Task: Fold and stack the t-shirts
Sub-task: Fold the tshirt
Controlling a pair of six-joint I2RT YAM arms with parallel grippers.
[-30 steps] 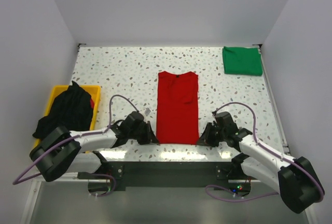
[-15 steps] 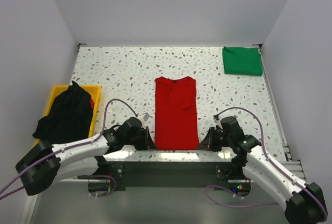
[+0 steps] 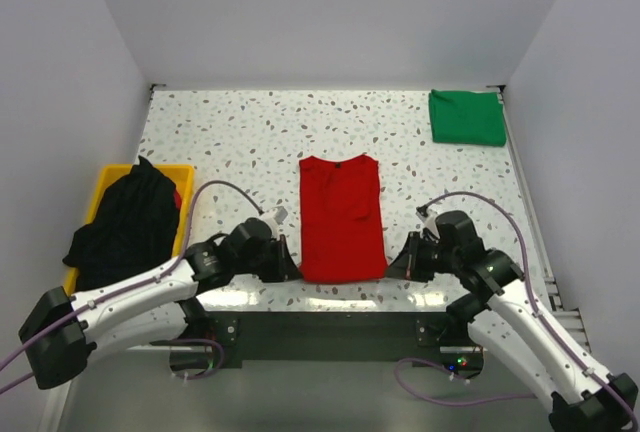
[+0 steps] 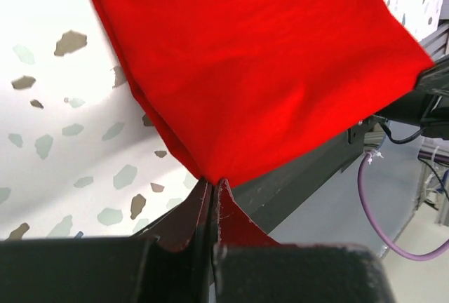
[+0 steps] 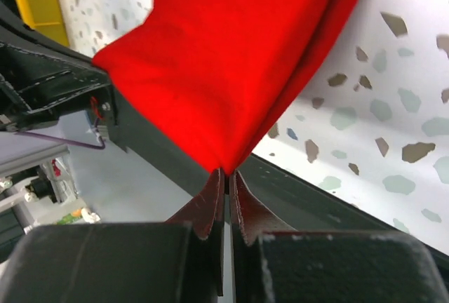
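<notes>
Overhead, worktop: speckled white, walled on three sides, both arm bases at its near edge.
Red shirt: in the middle of the near half, a long narrow oblong with the collar at the far end and the hem by the near edge of the worktop.
Green shirt: folded to a flat square in the far right corner, well apart from the red one.
Black shirt: heaped loose in a yellow bin at the left edge, spilling over its rim.
Left claw: at the red shirt's near left corner, touching it.
Right claw: at the near right corner — the two claws face each other across the hem.
Left wrist, claw: jaws pressed together, the corner of the red shirt pinched between the tips.
Left wrist, cloth: fans up and away from the tips, raised just off the worktop at this corner; its left edge shows several layers lying one on another.
Left wrist, hem: runs to the right claw, dark at the right border; a purple cable loops below it.
Right wrist, claw: jaws likewise closed tight on the other hem corner — red cloth comes to a point between them.
Right wrist, cloth: rises from the tips, the hem leading left to the left claw, dark at the left border; speckled worktop shows to the right, the yellow bin at the top left.
</notes>
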